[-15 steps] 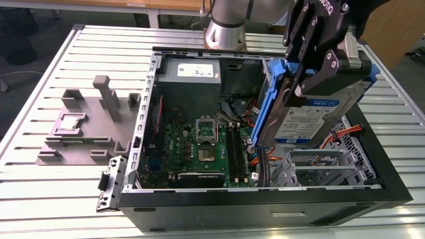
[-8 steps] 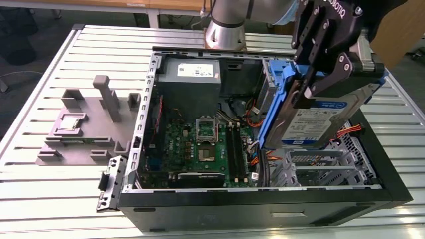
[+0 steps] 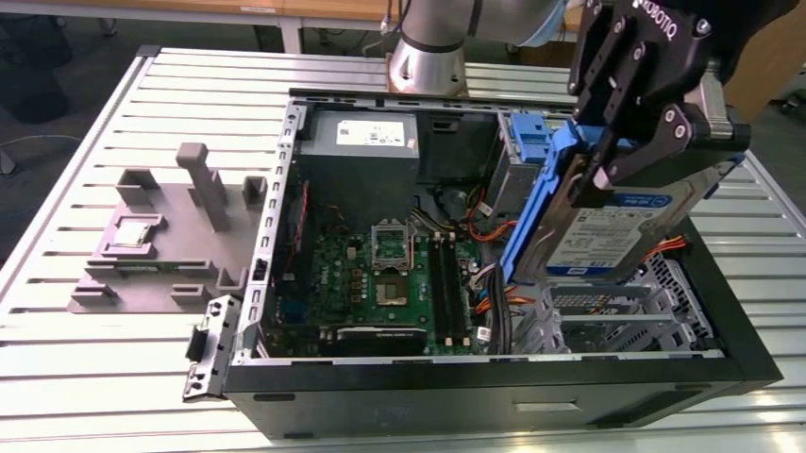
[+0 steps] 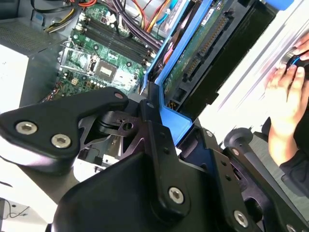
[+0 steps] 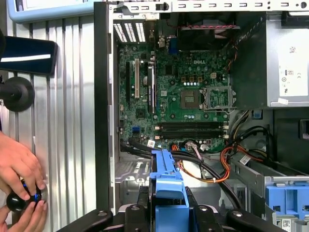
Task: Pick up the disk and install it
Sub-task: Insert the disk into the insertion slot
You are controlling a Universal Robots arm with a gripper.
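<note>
My gripper (image 3: pixel 607 179) is shut on the disk (image 3: pixel 602 238), a silver hard drive with a white-and-blue label in a blue plastic carrier. The disk hangs tilted, nearly on edge, above the open computer case (image 3: pixel 504 392) at the exterior view's right, over the grey metal drive cage (image 3: pixel 617 311). In the second wrist view the black fingers (image 4: pixel 149 121) clamp the carrier's blue edge, and the disk (image 4: pixel 203 48) shows its connector side. In the first wrist view the blue carrier (image 5: pixel 166 179) stands between the fingers, below the motherboard (image 5: pixel 183 96) in the picture.
The case lies open on a slatted metal table (image 3: pixel 75 377). A grey power supply box (image 3: pixel 365 142) sits at its back, with orange and black cables (image 5: pixel 212 169) near the cage. A grey fixture (image 3: pixel 164 236) stands at the exterior view's left. A person's hand (image 5: pixel 19 169) holds a black knob beside the case.
</note>
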